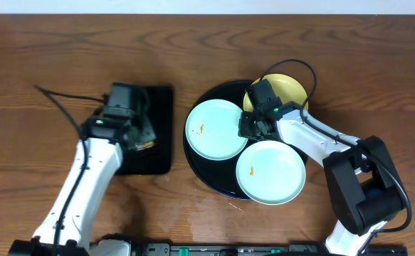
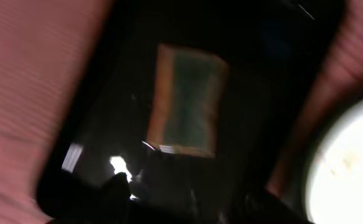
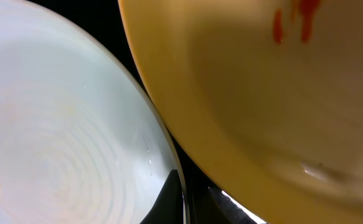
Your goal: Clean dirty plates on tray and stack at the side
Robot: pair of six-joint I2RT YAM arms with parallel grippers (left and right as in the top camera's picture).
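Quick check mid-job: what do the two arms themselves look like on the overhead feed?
They match: the left arm and right arm have white tube links, black joint housings and black wrist ends with dark jaws. A small green light glows at each wrist, and a thin black cable loops off each.

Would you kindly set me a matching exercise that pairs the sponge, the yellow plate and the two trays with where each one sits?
Things:
1. sponge
2. yellow plate
3. round tray
4. rectangular tray

Places:
A. far right part of the round tray
B. on the table, beneath the left arm
C. on the rectangular tray
D. on the table, right of the rectangular tray

Pairs: 1-C, 2-A, 3-D, 4-B.
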